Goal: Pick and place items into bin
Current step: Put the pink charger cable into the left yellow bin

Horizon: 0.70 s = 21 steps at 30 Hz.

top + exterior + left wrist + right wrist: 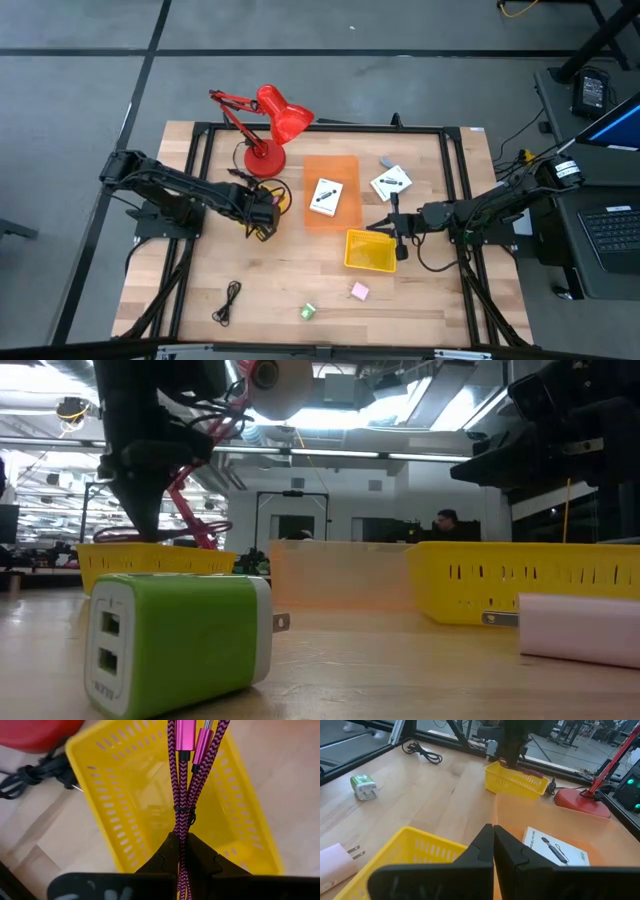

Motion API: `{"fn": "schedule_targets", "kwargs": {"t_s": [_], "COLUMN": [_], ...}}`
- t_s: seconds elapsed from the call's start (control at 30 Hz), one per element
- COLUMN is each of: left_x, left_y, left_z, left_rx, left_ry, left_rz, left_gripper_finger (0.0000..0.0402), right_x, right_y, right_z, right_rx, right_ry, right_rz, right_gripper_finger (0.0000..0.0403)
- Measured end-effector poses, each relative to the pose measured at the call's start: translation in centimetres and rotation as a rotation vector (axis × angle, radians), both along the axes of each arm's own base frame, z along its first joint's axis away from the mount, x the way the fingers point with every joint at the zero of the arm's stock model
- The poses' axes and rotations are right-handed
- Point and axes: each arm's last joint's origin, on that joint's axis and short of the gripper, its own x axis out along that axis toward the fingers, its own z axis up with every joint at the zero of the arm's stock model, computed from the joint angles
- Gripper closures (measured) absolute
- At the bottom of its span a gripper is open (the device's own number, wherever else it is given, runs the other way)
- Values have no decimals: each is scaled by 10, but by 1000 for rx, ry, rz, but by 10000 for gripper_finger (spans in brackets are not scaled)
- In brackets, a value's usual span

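My left gripper (181, 851) is clamped on the maroon cord (182, 780), which runs folded between my fingers and ends in two pink plugs (192, 735). In the left wrist view the cord hangs over the inside of a yellow bin (107, 780), whose slotted walls frame it on both sides. From above, that gripper (268, 210) sits over this bin near the red lamp (268, 125), and the lamp's base (35, 732) and a bundle of black cable (35, 775) lie just beside the bin.

My right gripper (493, 842) is pinched shut with nothing between the fingers. It hovers at the edge of a second yellow bin (415, 847) near the table's middle; from above it (397, 226) lies just beside that bin (370, 250).

One white card (325, 196) lies on an orange tray (345, 168); the other card (391, 183) lies on the bare wood just beside the tray, with a small grey piece (385, 160) near it. The black cord (229, 300) lies toward the table's near edge on my left side, well apart from both bins. The green block (309, 311), a plug-in charger with two ports (175, 640), and the pink block (359, 291) rest near that same edge, not far from the second bin.
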Motion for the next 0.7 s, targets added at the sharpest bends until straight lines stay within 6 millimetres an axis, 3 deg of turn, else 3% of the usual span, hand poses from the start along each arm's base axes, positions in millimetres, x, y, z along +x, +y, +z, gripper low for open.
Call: {"fn": "schedule_targets", "kwargs": {"t_s": [0.5, 0.7], "left_x": [5, 6], "left_y": [13, 17], "left_z": [-14, -15], "left_rx": [-34, -35], "left_ry": [98, 101], "left_rz": [7, 21], "left_gripper_finger": [393, 375], "right_x": [0, 0], "right_y": [0, 0], "right_z": [-1, -1], "right_rx": [-2, -2], "right_ry": [5, 8], "right_rz": [-1, -2], "right_gripper_finger": [402, 402]}}
